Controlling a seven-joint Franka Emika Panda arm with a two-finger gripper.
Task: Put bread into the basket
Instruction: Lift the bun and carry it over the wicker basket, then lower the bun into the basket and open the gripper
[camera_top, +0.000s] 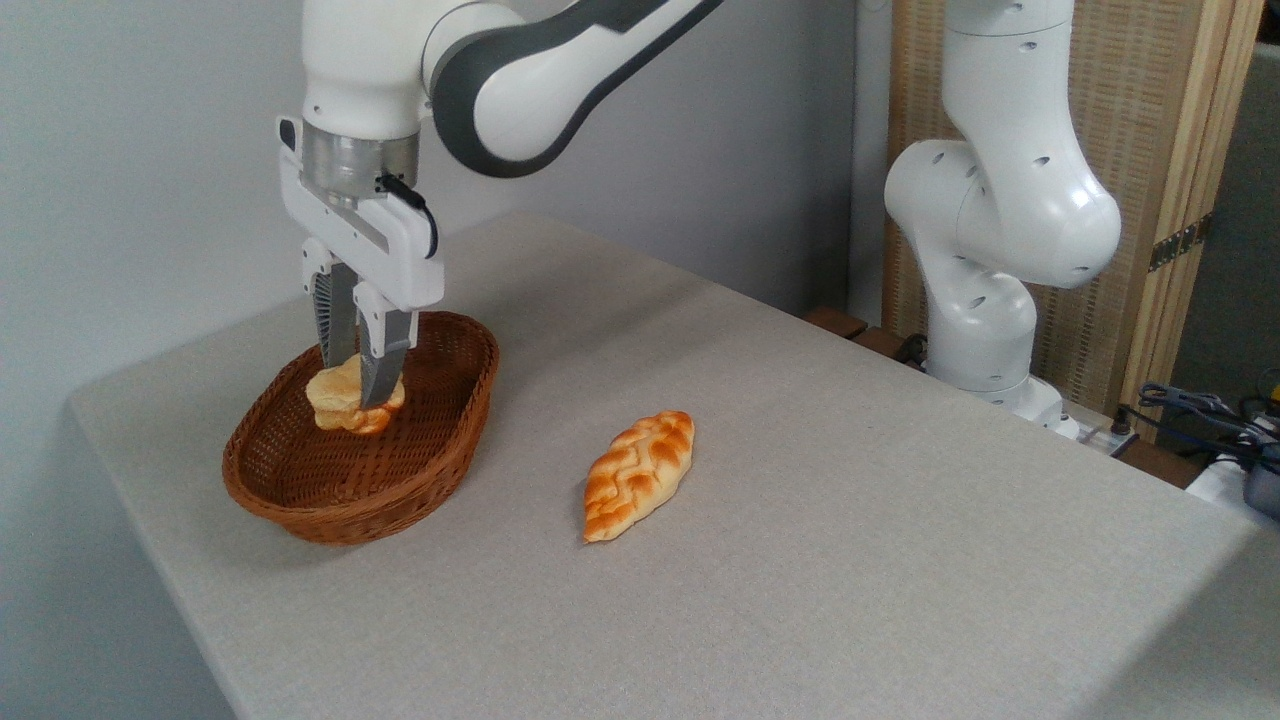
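Pale-golden bread is between the opening fingers of the pincer, being released inside the wicker basket on the table.

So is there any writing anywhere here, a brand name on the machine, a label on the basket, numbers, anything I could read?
None that can be read.
The robot arm and its gripper: plain white and grey, no logo or number showing.
The basket, the bun being released into it and the braided loaf: no labels.
The table and the wooden screen: no print or signs.
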